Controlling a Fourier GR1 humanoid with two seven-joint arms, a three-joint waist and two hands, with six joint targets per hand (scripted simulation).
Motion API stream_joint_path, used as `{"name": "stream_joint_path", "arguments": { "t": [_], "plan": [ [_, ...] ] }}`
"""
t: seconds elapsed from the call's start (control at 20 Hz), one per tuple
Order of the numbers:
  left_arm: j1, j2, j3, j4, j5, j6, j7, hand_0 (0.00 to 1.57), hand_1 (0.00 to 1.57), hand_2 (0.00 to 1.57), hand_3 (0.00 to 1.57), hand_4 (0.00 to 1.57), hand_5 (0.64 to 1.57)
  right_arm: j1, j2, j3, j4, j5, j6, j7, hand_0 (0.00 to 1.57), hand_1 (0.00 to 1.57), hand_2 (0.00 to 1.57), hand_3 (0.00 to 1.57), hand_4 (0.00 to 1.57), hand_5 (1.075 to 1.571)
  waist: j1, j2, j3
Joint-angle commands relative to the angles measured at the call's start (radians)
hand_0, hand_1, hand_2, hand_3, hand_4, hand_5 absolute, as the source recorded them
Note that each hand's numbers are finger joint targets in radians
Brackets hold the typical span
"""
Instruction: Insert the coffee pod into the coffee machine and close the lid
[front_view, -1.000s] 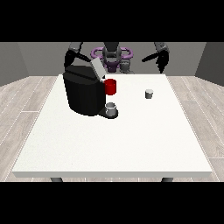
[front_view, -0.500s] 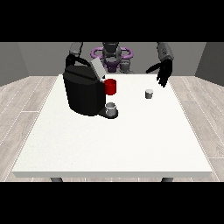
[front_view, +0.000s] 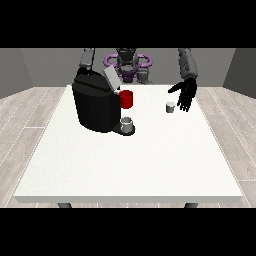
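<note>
**Operator:** White surface first, please. What do you have on it?

**Monitor:** You see the white table (front_view: 125, 165) filling the middle and lower frame. At its upper left stands the black coffee machine (front_view: 96, 106), with its grey lid (front_view: 111, 78) raised and tilted up toward the top of the frame. A red part (front_view: 126, 99) sits on the machine's right side, and a small grey cup (front_view: 127, 123) stands on the machine's base, just below that red part.

**Operator:** Locate the coffee pod.

**Monitor:** You find the coffee pod (front_view: 170, 107) upright on the table, right of centre in the upper half, well apart from the machine. Nothing holds it.

**Operator:** Report the hand nearest the pod.

**Monitor:** The hand at the view's right (front_view: 185, 93) hangs just beside the pod, to its upper right. Its fingers (front_view: 186, 104) are straight and spread, pointing down toward the table, and the thumb reaches out to the left above the pod. The hand has hold of nothing. You cannot tell whether it touches the table.

**Operator:** And the other hand?

**Monitor:** At the upper left, you see only a grey arm (front_view: 87, 59) descending behind the machine. The hand itself is hidden there, so its state cannot be told.
</note>
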Motion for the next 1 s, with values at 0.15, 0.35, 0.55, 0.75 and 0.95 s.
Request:
{"name": "stream_joint_path", "arguments": {
  "t": [0.15, 0.35, 0.55, 0.75, 0.95],
  "plan": [
    [-0.095, -0.082, -0.03, 0.116, -0.124, 0.138, -0.013, 0.76, 0.76, 0.88, 0.62, 0.0, 1.571, -0.044, 0.011, -0.001, 0.071, 0.006, 0.006, 0.005, 0.0, 0.0, 0.0, 0.0, 0.0, 1.571, 0.002, -0.003, -0.0001],
    [-0.079, -0.067, -0.067, 0.124, -0.216, 0.247, -0.094, 0.89, 0.89, 0.96, 0.82, 0.38, 1.571, -0.029, 0.017, 0.017, 0.086, 0.046, -0.021, -0.004, 0.0, 0.0, 0.0, 0.0, 0.0, 1.571, 0.014, 0.011, -0.0003],
    [-0.109, -0.065, -0.101, 0.179, -0.288, 0.257, -0.077, 0.94, 0.94, 1.04, 0.87, 0.43, 1.571, -0.057, 0.006, -0.014, 0.096, -0.017, 0.035, -0.045, 0.0, 0.0, 0.0, 0.0, 0.0, 1.571, -0.016, 0.016, 0.0002],
    [-0.141, -0.031, -0.124, 0.233, -0.35, 0.246, -0.092, 0.83, 0.83, 1.0, 0.86, 0.34, 1.571, -0.036, 0.031, 0.035, 0.128, 0.011, -0.004, -0.077, 0.0, 0.0, 0.0, 0.0, 0.0, 1.571, -0.017, 0.039, 0.0],
    [-0.108, -0.085, -0.192, 0.243, -0.421, 0.216, -0.008, 0.76, 0.76, 0.93, 0.77, 0.35, 1.571, -0.001, 0.02, -0.016, 0.189, -0.016, 0.027, -0.105, 0.0, 0.0, 0.0, 0.0, 0.0, 1.571, -0.012, -0.022, 0.0006]
  ]
}}
